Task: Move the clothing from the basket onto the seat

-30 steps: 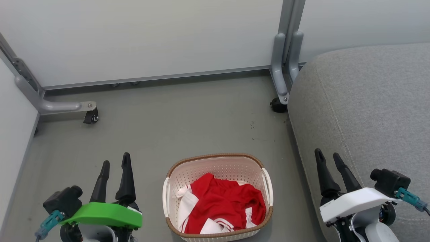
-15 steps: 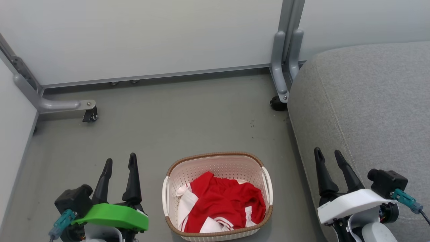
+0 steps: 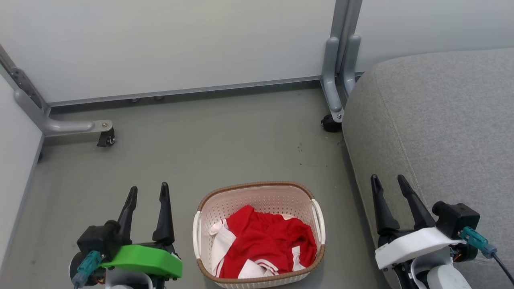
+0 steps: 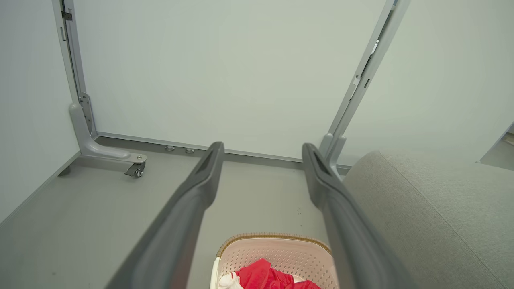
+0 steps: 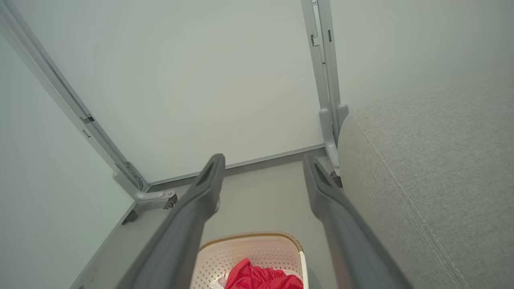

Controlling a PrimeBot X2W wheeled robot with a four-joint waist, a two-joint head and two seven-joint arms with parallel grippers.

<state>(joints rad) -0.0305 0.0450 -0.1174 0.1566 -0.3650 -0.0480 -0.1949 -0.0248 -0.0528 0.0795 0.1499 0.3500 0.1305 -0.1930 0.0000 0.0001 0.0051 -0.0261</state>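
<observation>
left gripper (image 3: 148, 187): fingers spread, empty, hanging left of the basket
right gripper (image 3: 387, 177): spread wide too, nothing in it, at the seat's edge
clothing (image 3: 269, 245): red-and-white heap inside the basket (image 3: 257, 186)
seat (image 3: 441, 120): grey, right of basket

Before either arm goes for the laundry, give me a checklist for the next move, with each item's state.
1. Left gripper open and empty: ok; its fingers stand apart with nothing between them.
2. Right gripper open and empty: ok.
3. Clothing reachable from above: ok; the red and white fabric lies piled in the basket with nothing over it.
4. Basket upright on the floor, beside the seat: ok.
5. Seat bare where the clothing would land: ok for the part in view.
6. Number of garments in the pile: cannot tell; the folds overlap.
</observation>
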